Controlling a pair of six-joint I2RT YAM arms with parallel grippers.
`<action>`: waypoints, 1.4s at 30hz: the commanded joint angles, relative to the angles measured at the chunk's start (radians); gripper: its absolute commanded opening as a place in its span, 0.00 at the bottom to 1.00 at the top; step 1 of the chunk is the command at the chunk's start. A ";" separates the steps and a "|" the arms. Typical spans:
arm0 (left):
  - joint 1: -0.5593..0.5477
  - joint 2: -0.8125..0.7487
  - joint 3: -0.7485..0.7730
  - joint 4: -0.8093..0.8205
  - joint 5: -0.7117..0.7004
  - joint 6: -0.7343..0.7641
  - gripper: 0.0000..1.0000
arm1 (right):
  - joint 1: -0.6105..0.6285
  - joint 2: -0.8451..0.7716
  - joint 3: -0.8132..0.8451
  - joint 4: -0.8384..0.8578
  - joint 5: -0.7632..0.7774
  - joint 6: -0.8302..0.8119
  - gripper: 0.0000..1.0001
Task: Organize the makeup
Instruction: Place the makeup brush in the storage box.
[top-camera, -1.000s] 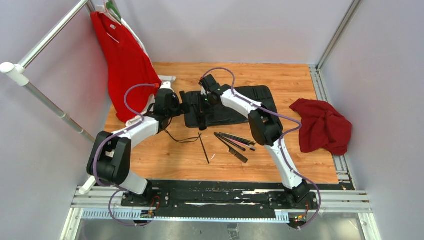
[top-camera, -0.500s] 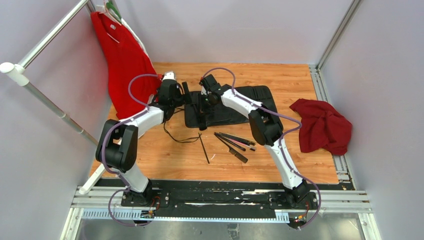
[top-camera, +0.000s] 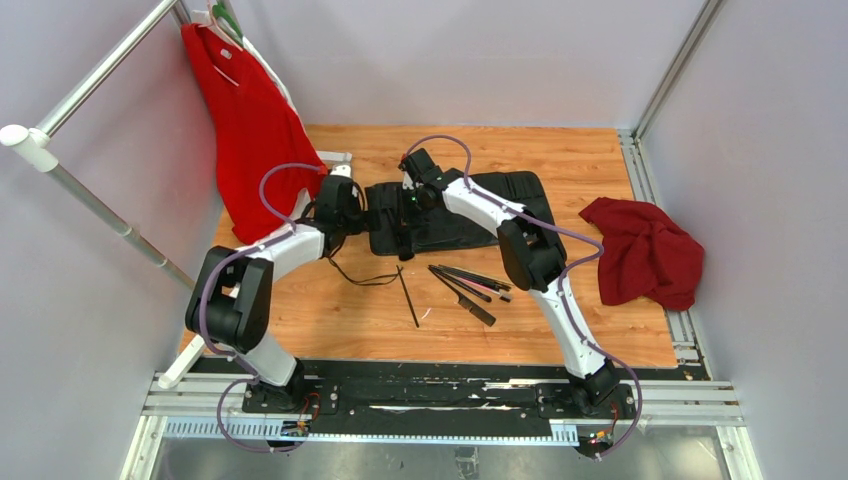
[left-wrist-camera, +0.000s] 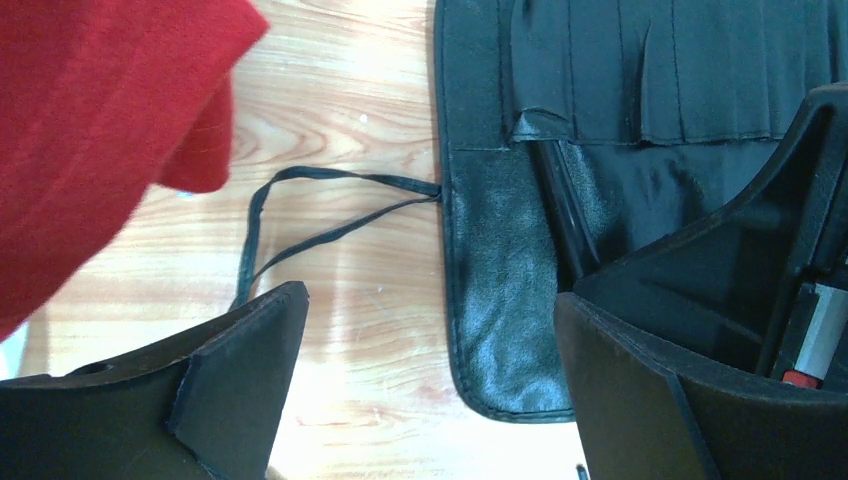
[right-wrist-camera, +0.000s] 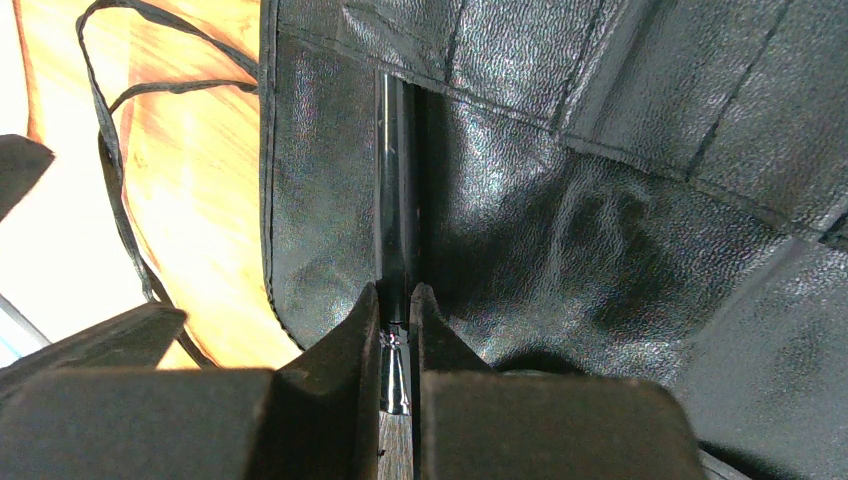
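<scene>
A black slotted roll-up case (top-camera: 528, 190) lies open at the back of the wooden table. My right gripper (top-camera: 402, 238) is over its left end, shut on a thin black makeup brush (right-wrist-camera: 396, 200) whose handle runs into a slot of the case (right-wrist-camera: 560, 200). The brush sits between my fingertips (right-wrist-camera: 360, 320). My left gripper (top-camera: 368, 208) is open and empty, low at the case's left edge (left-wrist-camera: 495, 260), its fingers (left-wrist-camera: 240, 380) straddling bare wood and the case corner. Several more black brushes and a comb-like tool (top-camera: 468, 285) lie in front of the case, and one thin tool (top-camera: 408, 297) lies apart to their left.
A thin black looped cord (top-camera: 360, 278) trails from the case's left edge; it also shows in the left wrist view (left-wrist-camera: 300, 215). A red shirt (top-camera: 250, 120) hangs from a rail at the left, close to my left arm. A crumpled red cloth (top-camera: 645, 250) lies at the right.
My left gripper came down a little at the case's left edge. My right gripper has stayed shut on the brush at the case.
</scene>
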 joint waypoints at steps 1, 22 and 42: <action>-0.008 -0.061 -0.001 -0.061 -0.073 0.047 0.98 | -0.025 0.030 -0.023 -0.054 0.025 -0.028 0.01; -0.162 0.011 0.022 -0.134 -0.410 0.131 0.98 | -0.037 0.043 -0.018 -0.048 0.020 -0.029 0.01; -0.170 0.073 -0.014 -0.040 -0.350 0.079 0.98 | -0.045 0.055 -0.012 -0.044 0.005 -0.025 0.01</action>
